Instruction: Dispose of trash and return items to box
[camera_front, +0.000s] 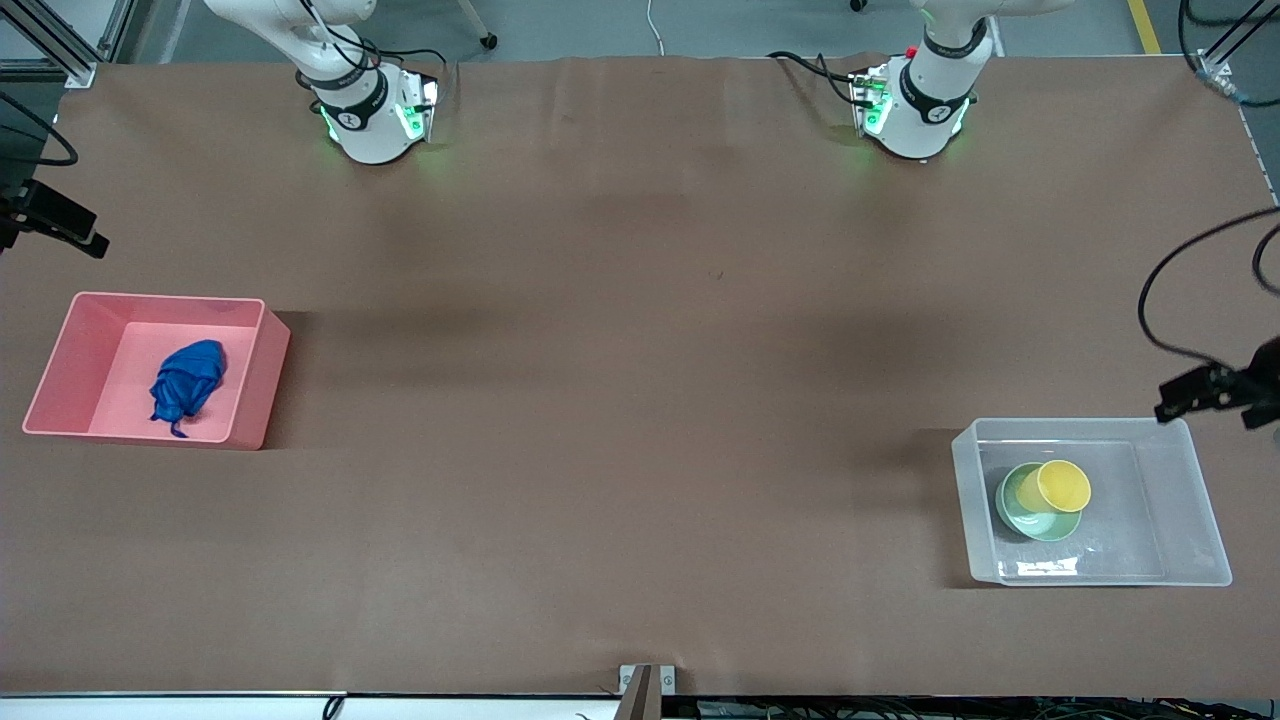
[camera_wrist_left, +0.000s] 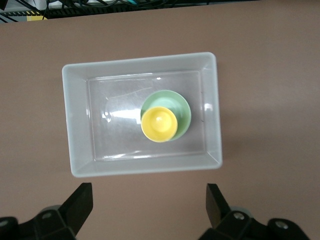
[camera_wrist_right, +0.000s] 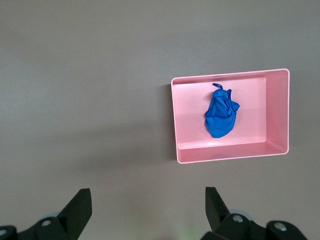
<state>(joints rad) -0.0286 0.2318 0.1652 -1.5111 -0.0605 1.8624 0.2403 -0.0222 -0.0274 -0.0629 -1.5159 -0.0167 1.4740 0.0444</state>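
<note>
The blue wad of trash (camera_front: 187, 384) lies in the pink bin (camera_front: 65, 350) at the right arm's end of the table; it also shows in the right wrist view (camera_wrist_right: 220, 116). The yellow cup (camera_front: 1062, 486) sits in the mint-green bowl (camera_front: 1024, 510) inside the clear box (camera_front: 1190, 470) at the left arm's end; the left wrist view shows the cup (camera_wrist_left: 158, 124), the bowl (camera_wrist_left: 183, 109) and the box (camera_wrist_left: 75, 120). My left gripper (camera_wrist_left: 149, 205) is open and empty, high above bare table beside the box. My right gripper (camera_wrist_right: 148, 207) is open and empty, high above bare table beside the pink bin (camera_wrist_right: 278, 115).
Both arm bases (camera_front: 370, 110) (camera_front: 915, 105) stand along the table's edge farthest from the front camera. My black grippers (camera_front: 1215, 390) (camera_front: 55, 220) reach in at both ends of the table. The brown table top (camera_front: 620, 400) lies between the bin and the box.
</note>
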